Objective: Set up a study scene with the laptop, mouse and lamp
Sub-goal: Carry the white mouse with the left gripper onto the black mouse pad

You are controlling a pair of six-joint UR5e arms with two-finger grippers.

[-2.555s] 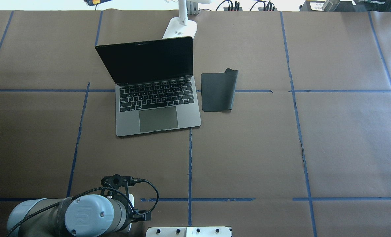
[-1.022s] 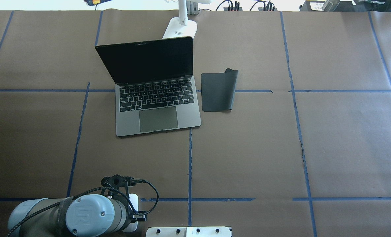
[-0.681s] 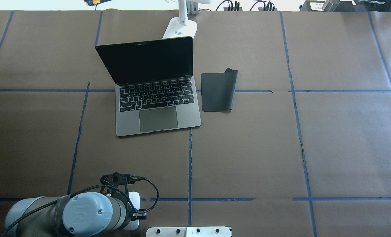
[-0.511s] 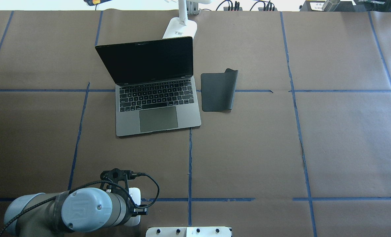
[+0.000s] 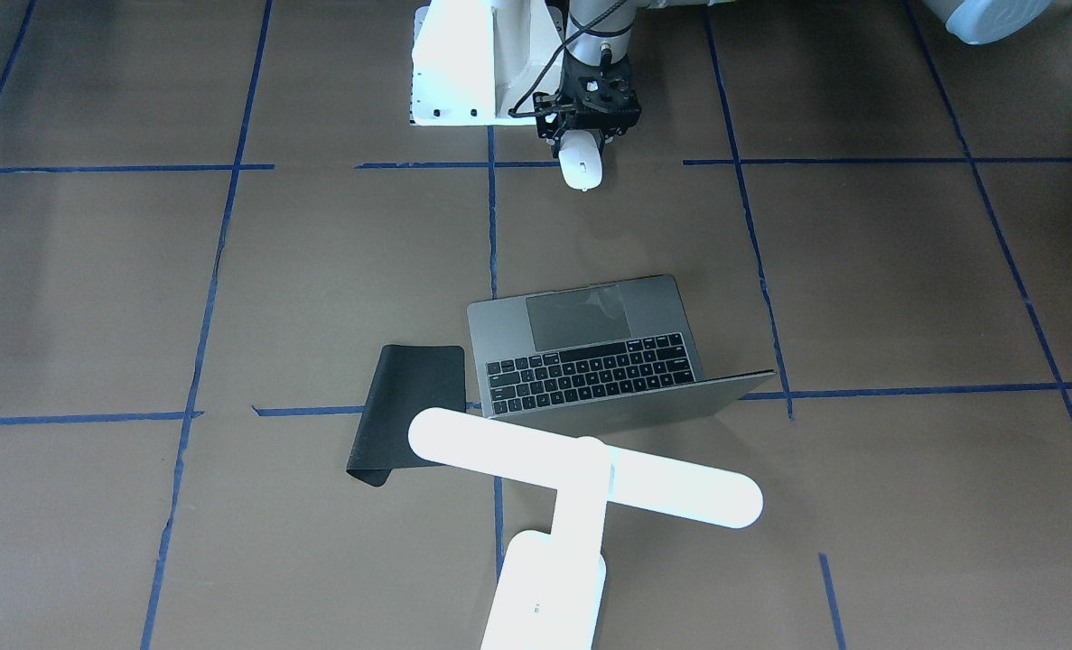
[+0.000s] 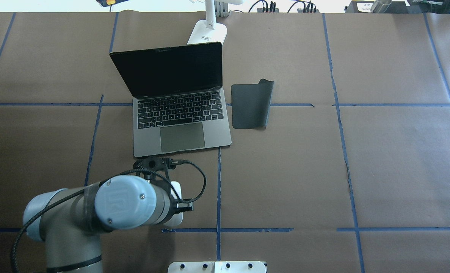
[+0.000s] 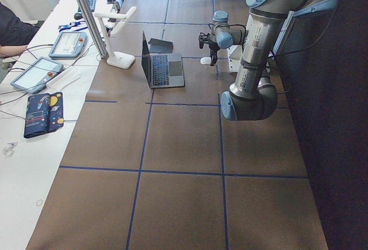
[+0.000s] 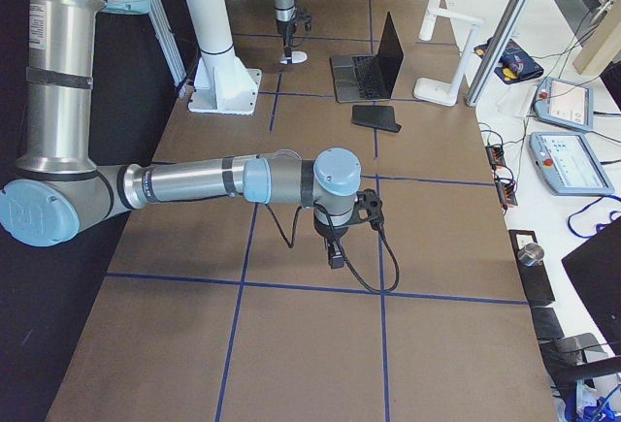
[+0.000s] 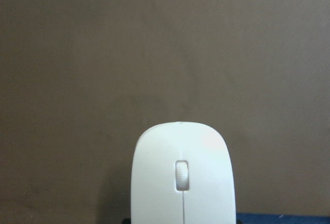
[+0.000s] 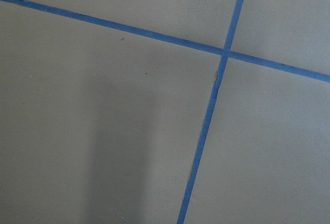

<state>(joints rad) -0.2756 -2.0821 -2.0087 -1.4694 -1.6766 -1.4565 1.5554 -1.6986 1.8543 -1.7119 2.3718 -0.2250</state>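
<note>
- Mouse (image 5: 582, 169) is seen in the front-facing view clamped at its rear end by the left gripper (image 5: 584, 146), near the white pedestal (image 5: 463, 63). The laptop (image 5: 590, 348) stands open well apart from it, with the black mat (image 5: 406, 397) just beside the laptop and the lamp (image 5: 581, 478) behind its lid.
- From overhead, the mouse is largely covered by the left arm (image 6: 126, 201), near the laptop's front edge.
- By the left wrist camera, the mouse is shown over brown paper (image 9: 154, 54).
- From the exterior right, the right gripper (image 8: 335, 257) is shown above the paper; whether it is clenched cannot be told.
</note>
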